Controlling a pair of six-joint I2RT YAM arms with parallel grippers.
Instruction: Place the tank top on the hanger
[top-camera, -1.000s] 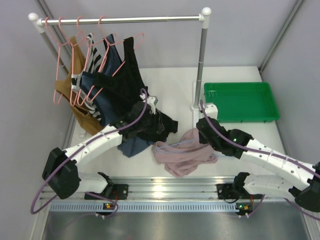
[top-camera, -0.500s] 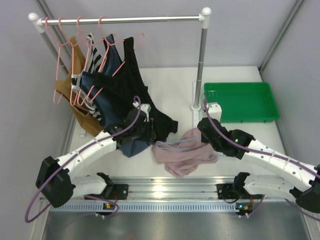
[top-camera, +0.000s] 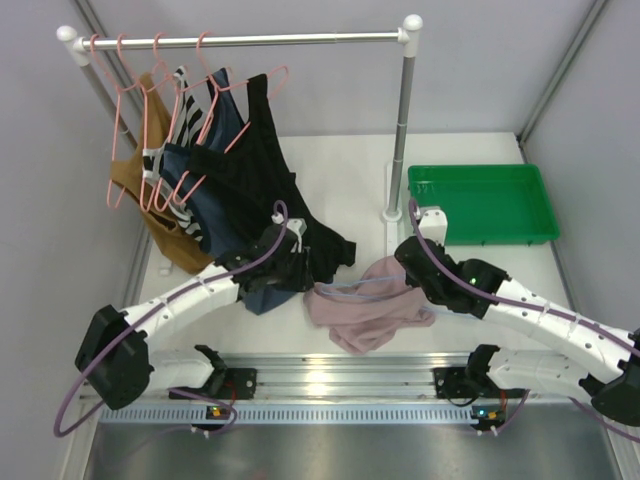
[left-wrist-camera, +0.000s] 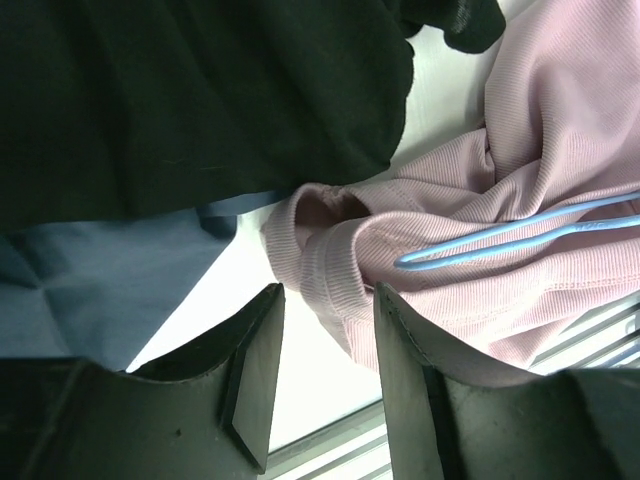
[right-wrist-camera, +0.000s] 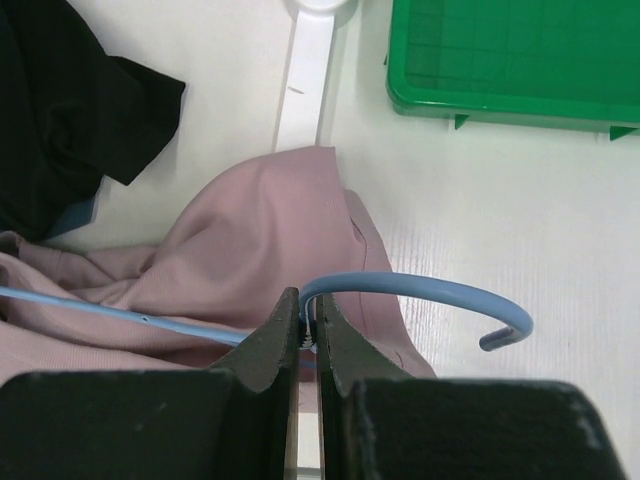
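Tank top (top-camera: 368, 312) lies crumpled on the counter (top-camera: 340, 175) between the two arms. The light-blue hanger (right-wrist-camera: 430, 292) rests on its folds, with the hook reaching out over bare counter. The right gripper (right-wrist-camera: 307, 318) is pressed together on the hanger's wire at the base of the hook. The left gripper (left-wrist-camera: 328, 300) is partly open and holds nothing. It is poised over the tank top's folded edge, just beside the black top (left-wrist-camera: 200, 90) and navy top (left-wrist-camera: 90, 290); whether it touches the cloth cannot be told.
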